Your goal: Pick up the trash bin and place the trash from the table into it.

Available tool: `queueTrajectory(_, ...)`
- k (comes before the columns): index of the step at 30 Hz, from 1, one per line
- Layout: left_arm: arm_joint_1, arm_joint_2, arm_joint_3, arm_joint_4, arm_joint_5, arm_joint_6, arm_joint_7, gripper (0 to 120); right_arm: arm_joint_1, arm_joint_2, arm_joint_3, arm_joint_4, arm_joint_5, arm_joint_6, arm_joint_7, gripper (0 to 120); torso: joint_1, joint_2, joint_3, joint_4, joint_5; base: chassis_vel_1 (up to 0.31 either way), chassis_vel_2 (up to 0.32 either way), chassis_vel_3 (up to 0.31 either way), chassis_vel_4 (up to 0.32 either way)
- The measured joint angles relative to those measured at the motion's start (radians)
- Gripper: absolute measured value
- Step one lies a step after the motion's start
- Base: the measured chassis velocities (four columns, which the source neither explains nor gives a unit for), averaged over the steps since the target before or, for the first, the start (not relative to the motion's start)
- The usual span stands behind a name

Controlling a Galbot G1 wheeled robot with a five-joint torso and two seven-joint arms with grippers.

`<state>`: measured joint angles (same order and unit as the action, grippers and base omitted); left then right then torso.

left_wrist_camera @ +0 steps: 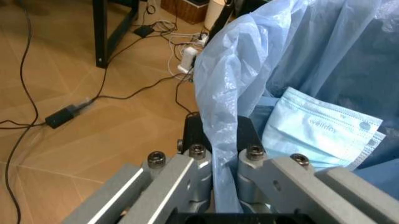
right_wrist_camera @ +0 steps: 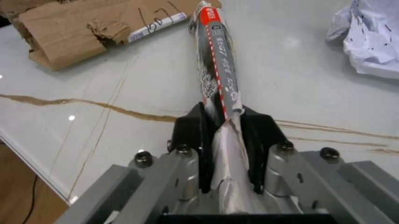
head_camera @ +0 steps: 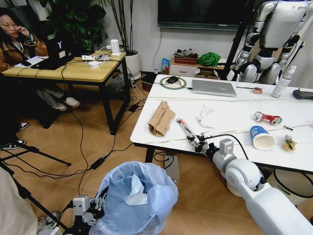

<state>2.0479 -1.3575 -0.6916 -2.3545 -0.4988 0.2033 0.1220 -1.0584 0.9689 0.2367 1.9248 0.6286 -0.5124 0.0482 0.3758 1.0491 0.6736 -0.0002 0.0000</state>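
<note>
On the veined white table [head_camera: 230,122], the right gripper [head_camera: 199,143] clamps a thin wrapper [head_camera: 186,128]; the left gripper [head_camera: 96,208] pinches the trash bin [head_camera: 139,200] over wood flooring.

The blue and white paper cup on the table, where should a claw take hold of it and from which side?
The paper cup lies tipped on the table, open mouth facing the robot. Probably best to come from above and close the claw across its blue body, behind the white rim, since the sides there are exposed and nothing crowds them.

Bright, even indoor light; soft glare on the table [right_wrist_camera: 299,93]; wrist views blur up close.
</note>
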Motion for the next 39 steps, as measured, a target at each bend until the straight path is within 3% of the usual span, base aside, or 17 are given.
queueTrajectory(3, -0.002, 0.0, 0.001, 0.001, -0.001, 0.0, 0.0, 0, 0.002, -0.004, 0.022, 0.016, 0.02, 0.0, 0.0, 2, 0.0, 0.0, 0.0, 0.0001, 0.0002, 0.0, 0.0, 0.0, 0.0)
queueTrajectory(7, -0.003, -0.002, 0.005, 0.001, -0.001, 0.002, -0.001, 0, -0.015, -0.015, 0.082, 0.085, 0.085, 0.018, -0.009, 0, 0.0, 0.0, 0.0, 0.0001, 0.0, 0.0, 0.0, 0.0, 0.0)
queueTrajectory(13, 0.004, 0.005, 0.003, -0.004, -0.01, 0.003, -0.003, 0, -0.062, -0.034, 0.112, 0.223, 0.277, 0.13, -0.037, 0, 0.0, 0.0, 0.0, -0.0001, -0.0002, 0.0, 0.0, 0.0, 0.0)
queueTrajectory(16, 0.006, 0.004, 0.003, -0.01, -0.016, 0.007, -0.007, 0, -0.103, -0.036, 0.033, 0.297, 0.322, 0.208, -0.089, 0, 0.0, 0.0, 0.0, 0.0001, -0.0002, 0.0, 0.0, 0.0, 0.0)
queueTrajectory(18, 0.008, 0.002, 0.004, -0.016, -0.023, 0.011, -0.013, 0, -0.149, -0.033, -0.085, 0.331, 0.306, 0.264, -0.138, 0, 0.0, 0.0, 0.0, 0.0, 0.0, 0.0, 0.0, 0.0, 0.0)
queueTrajectory(25, 0.015, 0.0, 0.0, -0.03, -0.034, 0.018, -0.021, 0, -0.173, -0.019, -0.36, 0.299, 0.204, 0.368, -0.201, 0, 0.0, 0.0, 0.0, 0.0001, -0.0001, 0.0, 0.0, 0.0, 0.0)
queueTrajectory(36, 0.012, -0.007, 0.006, -0.03, -0.041, 0.021, -0.028, 0, -0.182, -0.025, -0.45, 0.282, 0.138, 0.406, -0.233, 0, 0.0, 0.0, 0.0, 0.0, -0.0001, 0.0, 0.0, 0.0, 0.0)
queueTrajectory(39, 0.01, -0.008, 0.007, -0.03, -0.045, 0.022, -0.029, 0, -0.193, -0.032, -0.446, 0.283, 0.089, 0.413, -0.236, 14, 0.0, 0.0, 0.0, 0.0, -0.0001, 0.0, 0.0, 0.0, 0.0)
